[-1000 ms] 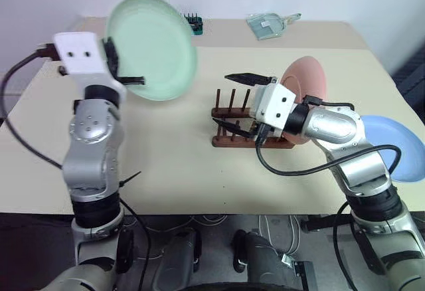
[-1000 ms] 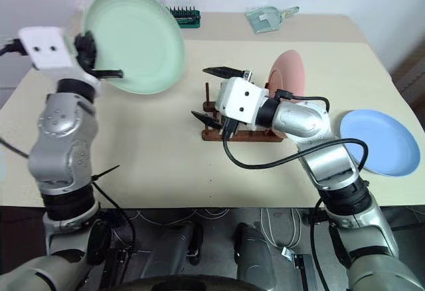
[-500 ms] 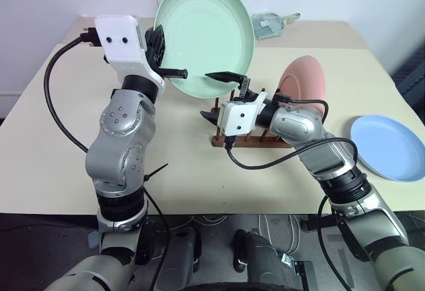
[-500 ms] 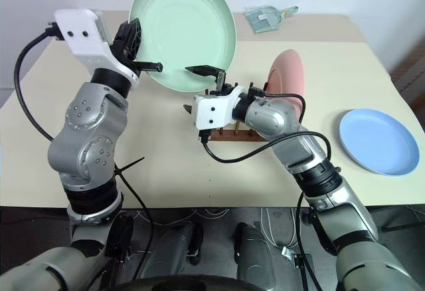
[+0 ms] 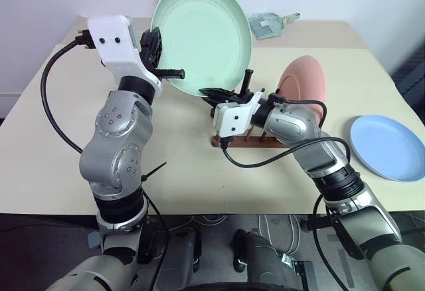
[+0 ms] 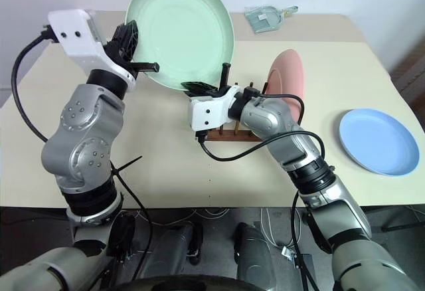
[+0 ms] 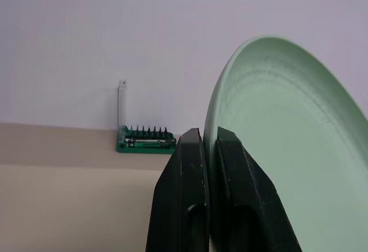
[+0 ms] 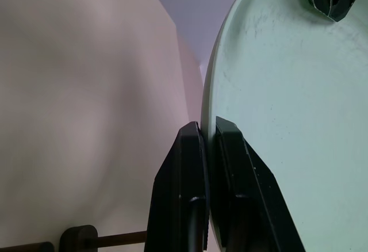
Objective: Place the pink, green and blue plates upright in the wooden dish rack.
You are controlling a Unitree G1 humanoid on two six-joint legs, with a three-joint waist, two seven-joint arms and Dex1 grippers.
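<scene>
The table [image 5: 186, 171] fills the lower and middle frame, its near part bare.

At centre frame, the right gripper [image 5: 214, 94] has its two black fingers pinched narrow on the lower rim of the green plate [image 5: 206, 35]. The right wrist view confirms this: the rim passes between the fingers [image 8: 185, 189].

At right of centre, just behind the right gripper, stands the wooden dish rack [image 5: 249, 138]. The pink plate [image 5: 307, 85] is already upright at its right-hand end. The pegs to the left of the pink plate appear free.

At the right edge of the frame, the blue plate [image 5: 388, 146] lies flat on the table, well apart from the rack and untouched.

At upper left, the left gripper [image 5: 169, 72] is also clamped narrow on the left rim of the green plate, which it holds on edge in the air, above and to the left of the rack. In the left wrist view its fingers [image 7: 184, 194] close on that rim.

At the far edge lie a green box of tool bits [image 7: 146, 138] and a clear dustpan [image 5: 269, 24].

Step in hand: a hand-over of the green plate, judged from both grippers gripping it together.

Next move, as judged: release the left grip, then have the right arm lower the plate on edge between free pegs beside the pink plate. Keep the rim aligned with the slot; a tilt could strike the pegs or the pink plate.
</scene>
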